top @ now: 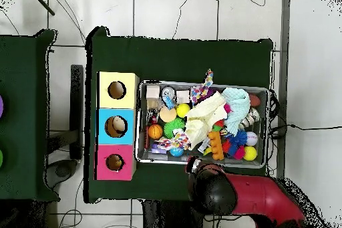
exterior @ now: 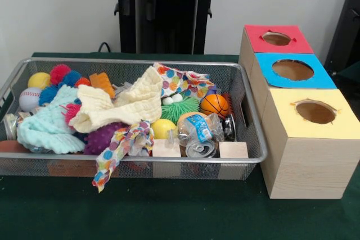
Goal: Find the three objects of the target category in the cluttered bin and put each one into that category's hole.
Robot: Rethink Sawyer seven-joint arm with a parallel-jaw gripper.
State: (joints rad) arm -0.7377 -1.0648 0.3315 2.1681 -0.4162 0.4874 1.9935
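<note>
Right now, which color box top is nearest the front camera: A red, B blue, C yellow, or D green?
C: in the front view the yellow box stands closest to the camera, with the blue box behind it and the red box farthest back, all beside the bin.
</note>
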